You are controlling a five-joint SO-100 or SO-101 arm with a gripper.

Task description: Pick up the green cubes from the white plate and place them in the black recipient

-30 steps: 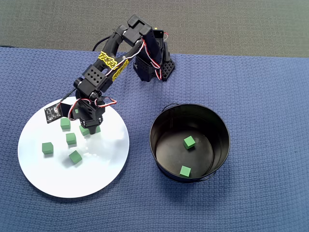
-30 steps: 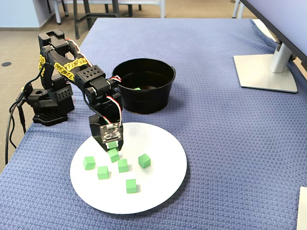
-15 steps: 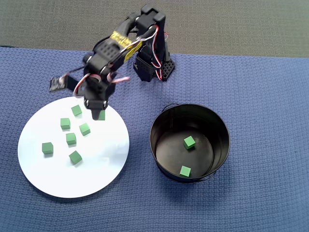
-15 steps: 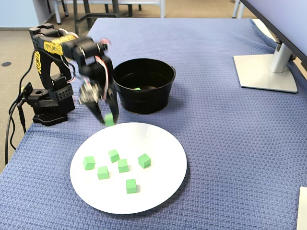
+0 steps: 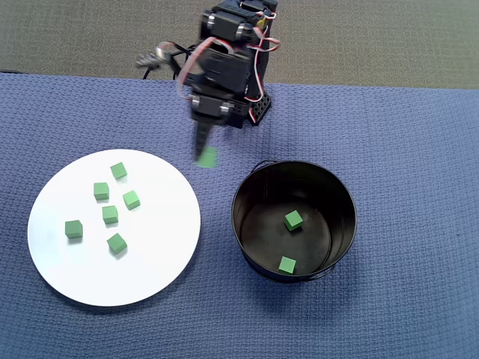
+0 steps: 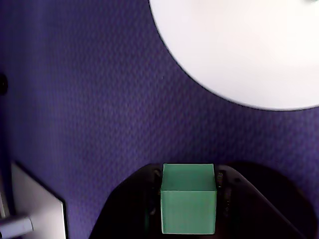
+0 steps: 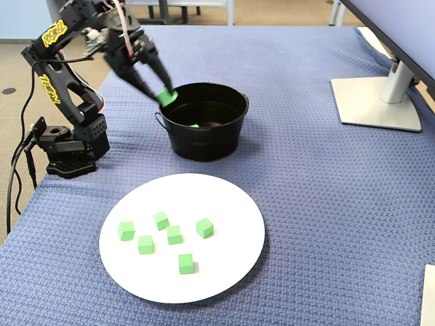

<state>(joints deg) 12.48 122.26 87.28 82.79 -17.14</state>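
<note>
Bench is covered in blue woven cloth, with a monitor stand at the right of the fixed view. White plate sits left in the overhead view, black recipient right of it, apart, rims not touching. Arm is raised from its base at the bench's far-left edge in the fixed view, reaching toward the recipient. Tool is clenched on one green cube; the wrist view shows the cube seated squarely between the dark jaws, with cloth and the plate's edge below it. In the overhead view the held cube is motion-blurred and sits over bare cloth between plate and recipient, just off the recipient's upper-left rim; in the fixed view it looks level with the near-left rim, but I can't tell if it's over the opening. Six cubes lie loose on the plate, grouped around its centre in the overhead view, none touching. Two cubes lie on the recipient's floor, apart.
</note>
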